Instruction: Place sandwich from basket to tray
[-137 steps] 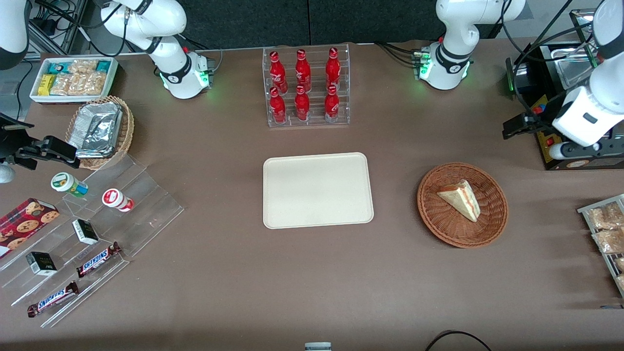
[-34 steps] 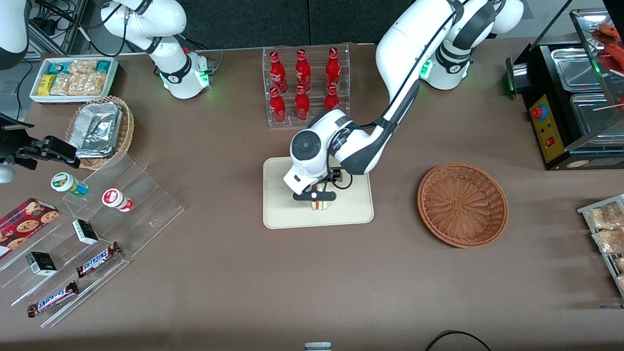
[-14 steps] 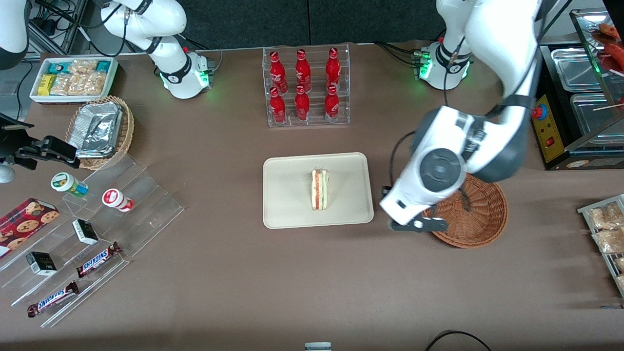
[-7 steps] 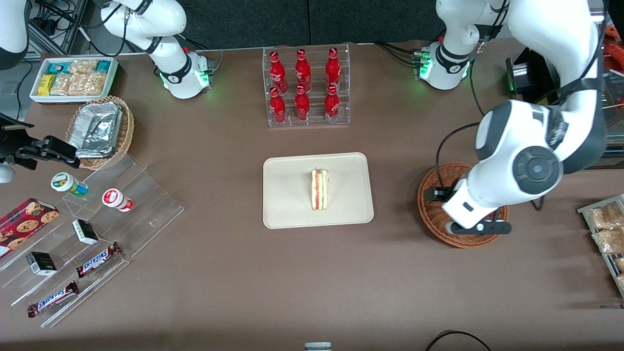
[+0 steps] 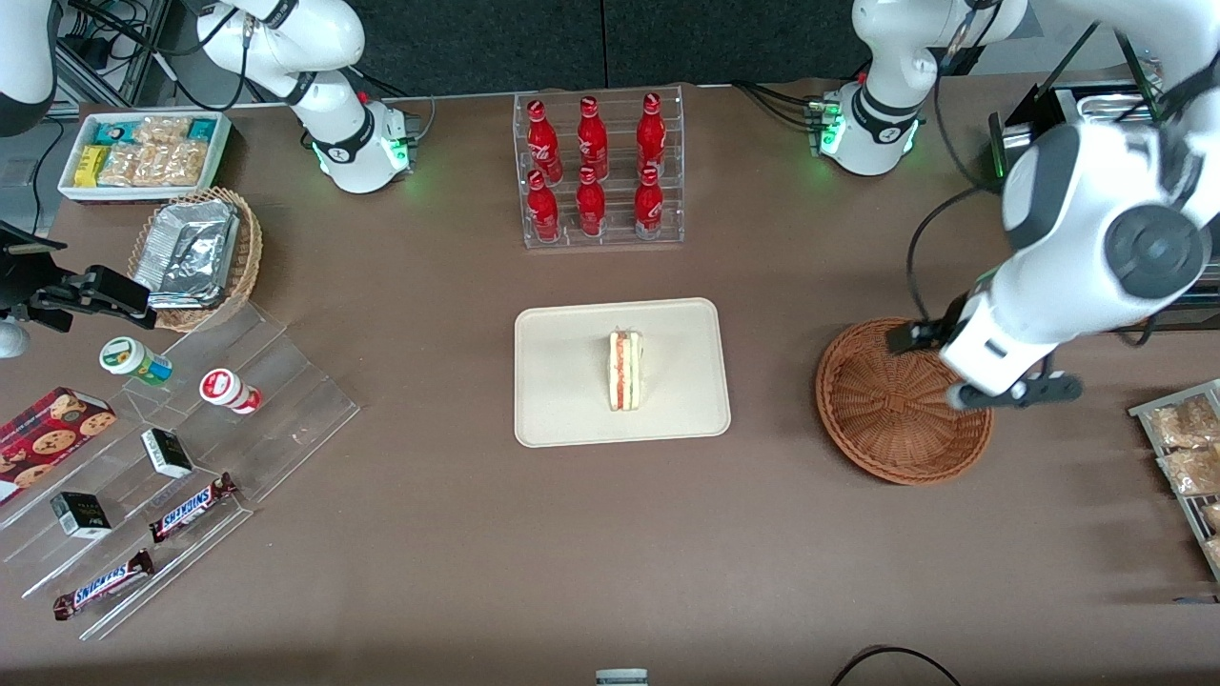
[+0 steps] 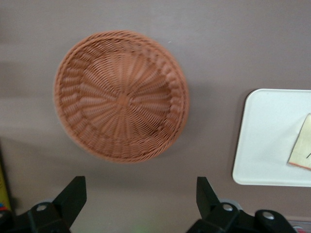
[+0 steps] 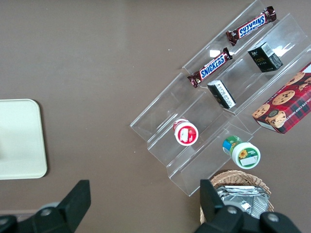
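Sandwich (image 5: 625, 371): stands on its edge near the middle of the tray (image 5: 572, 419), cut face up, red and green filling layers visible in the front view.
Tray: flat on the bench (image 5: 610, 572), nearer the front camera than the rack of red bottles (image 5: 596, 167).
Basket (image 5: 882, 429): holds nothing; sits on the bench beside the tray, toward the working arm's end, apart from it.
Gripper (image 5: 1015, 393): raised above the basket rim on the side toward the working arm's end of the bench; fingers spread apart, nothing between them.
Sandwich to gripper: well apart; part of the basket lies between them.
Front view: the full bench, the bottle rack, and the clear stepped stand (image 5: 191, 457) with snack bars toward the parked arm's end.
Left wrist view only: the basket (image 6: 121, 94) from straight above, its woven floor bare; both fingers (image 6: 72, 198) spread wide; one end of the tray (image 6: 267, 141) with a corner of the sandwich (image 6: 301, 150).
Open room: bare bench surrounds the basket and lies between tray and basket.
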